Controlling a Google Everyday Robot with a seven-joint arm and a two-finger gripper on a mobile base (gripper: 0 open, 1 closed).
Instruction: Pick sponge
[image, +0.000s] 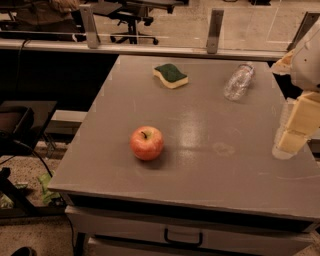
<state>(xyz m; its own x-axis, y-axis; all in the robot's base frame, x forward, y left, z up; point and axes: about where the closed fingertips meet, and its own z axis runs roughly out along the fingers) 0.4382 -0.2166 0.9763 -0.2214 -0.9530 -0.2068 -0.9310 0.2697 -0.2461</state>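
The sponge (170, 75) lies flat on the far middle of the grey table (200, 150), dark green top up over pale yellow foam, with wavy edges. My gripper (295, 127) hangs at the right edge of the view, above the table's right side, pale yellow and partly cut off by the frame. It is well to the right of the sponge and nearer the front, touching nothing that I can see.
A red apple (147, 142) stands left of the table's middle. A clear plastic bottle (238, 81) lies on its side at the far right, between sponge and gripper. A glass railing runs behind the table. A dark side table (25, 117) stands to the left.
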